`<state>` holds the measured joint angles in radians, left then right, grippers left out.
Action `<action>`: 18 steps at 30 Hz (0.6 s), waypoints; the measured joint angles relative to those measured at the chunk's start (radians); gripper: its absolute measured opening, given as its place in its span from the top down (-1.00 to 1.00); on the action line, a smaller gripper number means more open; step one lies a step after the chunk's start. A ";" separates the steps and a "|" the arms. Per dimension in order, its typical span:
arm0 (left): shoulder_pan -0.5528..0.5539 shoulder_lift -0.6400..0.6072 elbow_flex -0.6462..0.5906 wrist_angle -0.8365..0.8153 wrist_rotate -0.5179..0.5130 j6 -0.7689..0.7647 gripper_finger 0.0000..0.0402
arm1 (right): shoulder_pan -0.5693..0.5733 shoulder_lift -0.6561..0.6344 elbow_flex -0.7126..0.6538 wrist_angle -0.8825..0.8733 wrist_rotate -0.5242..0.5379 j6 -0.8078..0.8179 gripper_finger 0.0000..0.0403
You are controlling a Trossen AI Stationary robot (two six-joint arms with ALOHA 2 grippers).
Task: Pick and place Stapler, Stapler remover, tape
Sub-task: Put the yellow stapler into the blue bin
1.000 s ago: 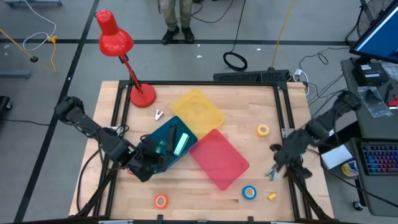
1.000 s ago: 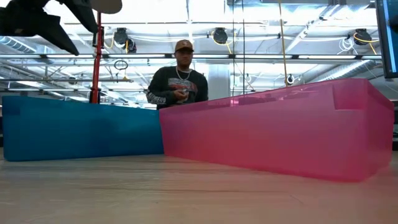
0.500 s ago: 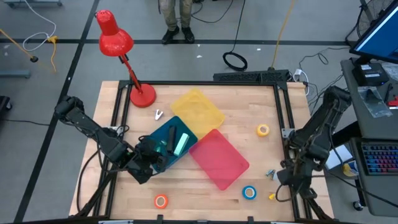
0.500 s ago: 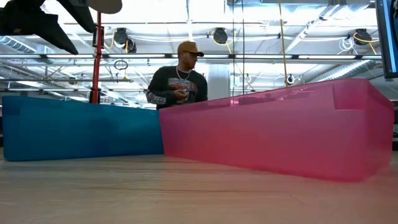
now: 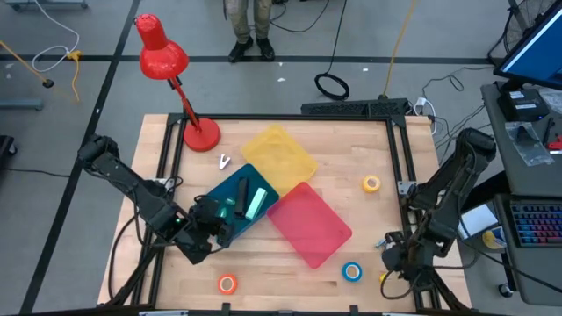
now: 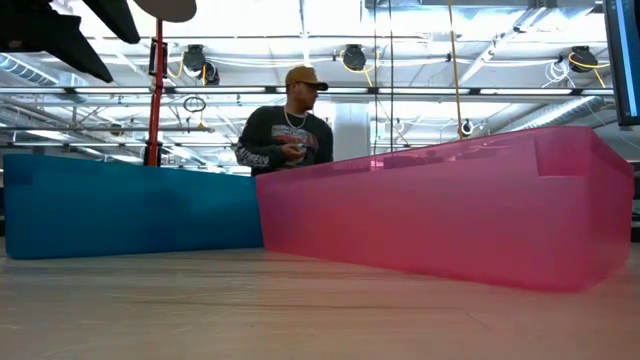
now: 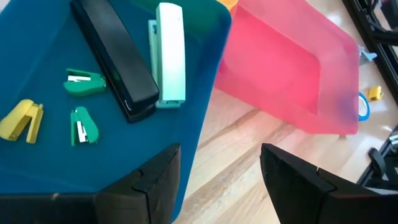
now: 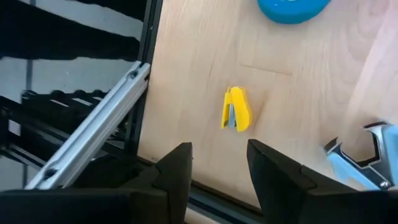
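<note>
Left gripper (image 7: pixel 221 180) open, holding nothing, at the near-left corner of the blue plastic tray (image 5: pixel 230 189), which holds a black stapler (image 7: pixel 115 59), mint-green stapler (image 7: pixel 170 53), two small green staplers and a small yellow stapler (image 7: pixel 22 119). Right gripper (image 8: pixel 217 171) open, empty, over a small yellow stapler at the wooden table's (image 5: pixel 272 276) near-right corner, beside a blue tape roll (image 5: pixel 352 271). Orange tape roll (image 5: pixel 227 283) near front edge, yellow tape roll (image 5: pixel 371 183) right of the pink translucent tray (image 5: pixel 309 224).

Bright overhead ceiling lights (image 6: pixel 350 57) glare; wrist views slightly blurred.
</note>
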<state>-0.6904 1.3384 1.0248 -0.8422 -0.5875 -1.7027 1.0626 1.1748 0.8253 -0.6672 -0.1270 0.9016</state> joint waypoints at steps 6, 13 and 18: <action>-0.024 0.000 0.000 0.001 0.000 -0.009 -0.09 | 0.000 0.049 0.000 0.031 0.006 -0.053 0.21; -0.030 0.000 0.000 0.001 0.000 -0.008 -0.09 | 0.000 0.086 0.000 0.079 0.050 -0.143 -0.10; -0.030 0.000 0.000 0.001 0.000 -0.008 -0.09 | 0.000 0.140 -0.001 0.123 0.049 -0.196 -0.23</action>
<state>-0.7208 1.3384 1.0248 -0.8413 -0.5877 -1.7111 1.0622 1.3151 0.8247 -0.5438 -0.0776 0.7056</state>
